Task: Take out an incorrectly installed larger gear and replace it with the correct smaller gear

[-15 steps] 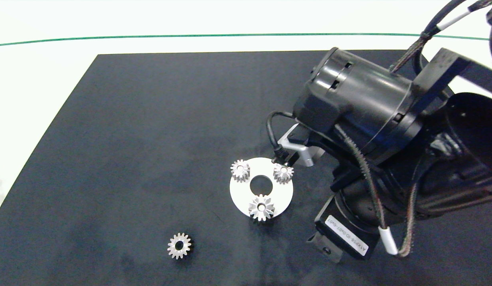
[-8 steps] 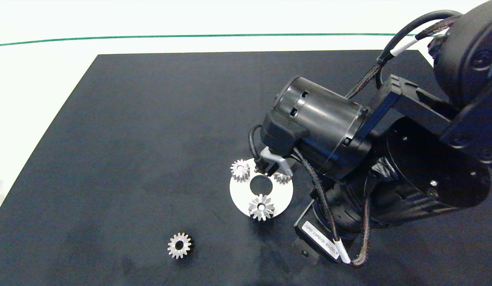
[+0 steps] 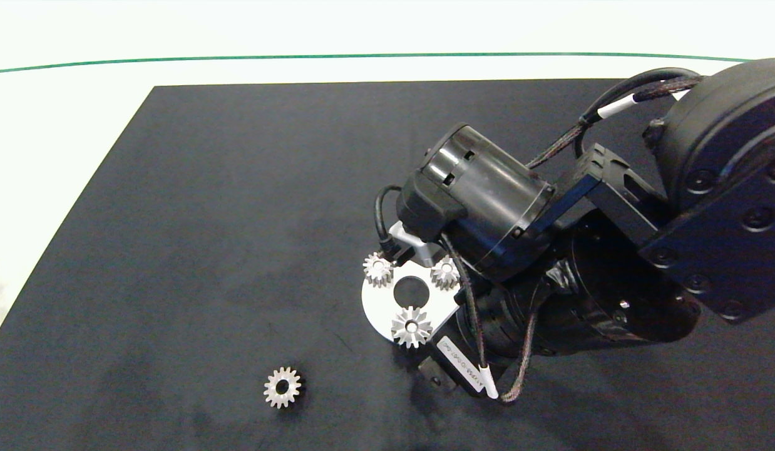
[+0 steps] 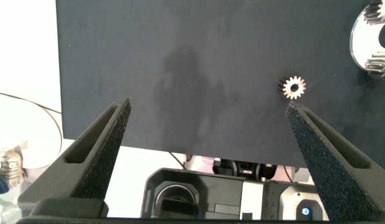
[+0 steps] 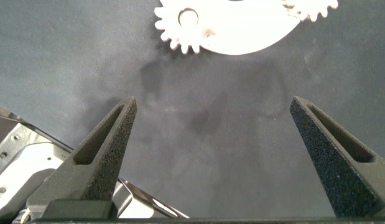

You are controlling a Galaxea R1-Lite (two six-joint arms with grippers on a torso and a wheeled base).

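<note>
Head view showed the right arm reaching in over the white disc, its bulk covering the disc's edge on the arm's side; the right gripper hung with its fingers spread wide apart and nothing between them, the bare mat under it and the disc just beyond its tips. The larger gear sat on the disc at the rim nearest the camera, not yet lifted; two small gears sat on the disc's far side, one toward the mat's open left part, the other tight against the arm. By my reading the step in hand was the approach for pulling the larger gear off; the next move called for bringing the spread fingers down astride that gear alone and closing on its teeth, then lifting straight up off its seat. The smaller gear lay loose on the mat, well apart from the disc, toward the camera and to the disc's left. The left gripper stayed back off the mat's near edge, fingers wide apart, empty. The neighbouring small gears stood near enough to be knocked; the arm's cable trailed just beside the larger gear.
</note>
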